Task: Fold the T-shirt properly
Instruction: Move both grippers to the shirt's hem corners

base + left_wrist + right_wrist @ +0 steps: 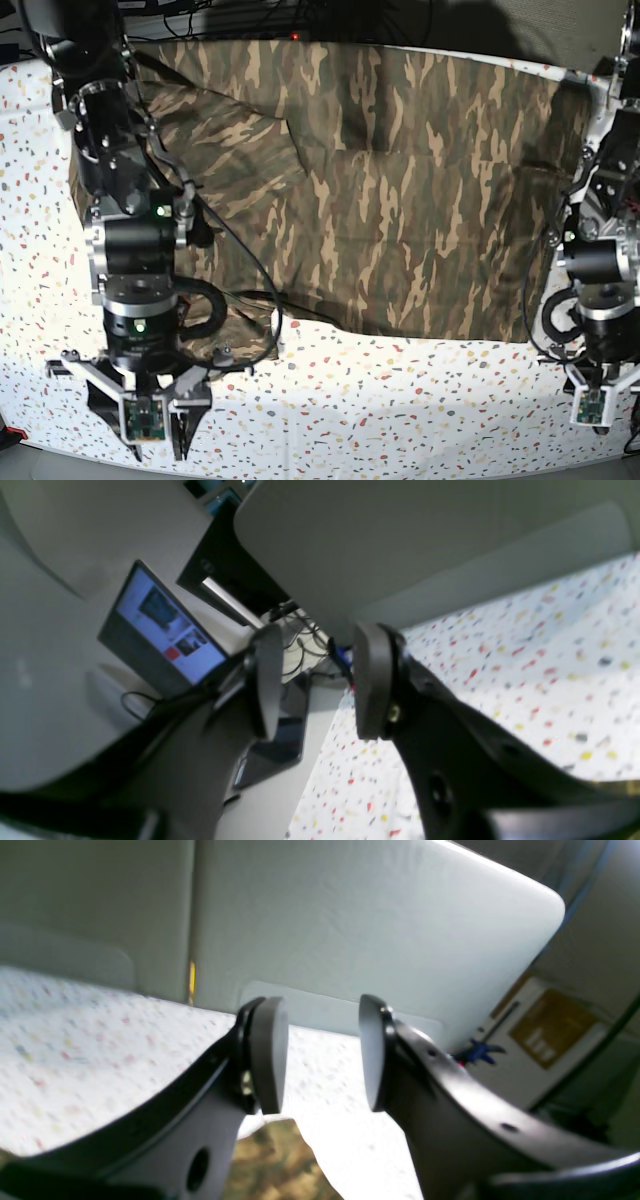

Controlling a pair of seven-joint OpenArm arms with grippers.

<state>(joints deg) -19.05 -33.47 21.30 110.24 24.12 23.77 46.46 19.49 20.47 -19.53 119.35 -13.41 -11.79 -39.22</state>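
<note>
The camouflage T-shirt [400, 190] lies spread across the far half of the speckled table [400, 400] in the base view, its near hem running about mid-table. My right gripper [155, 440] hangs over the near left table edge, in front of the shirt's left sleeve. In the right wrist view that gripper [322, 1055] is open and empty, with a patch of the camouflage T-shirt [272, 1160] below its fingers. My left gripper [600, 410] sits at the near right edge, beside the shirt's right side. In the left wrist view it [320, 680] is open and holds nothing.
A laptop [160, 630] with a lit screen and a tangle of cables [300, 645] stand beyond the table in the left wrist view. Grey panels [350, 920] rise behind the table. A black cable [240, 300] from the right arm lies across the shirt's left part.
</note>
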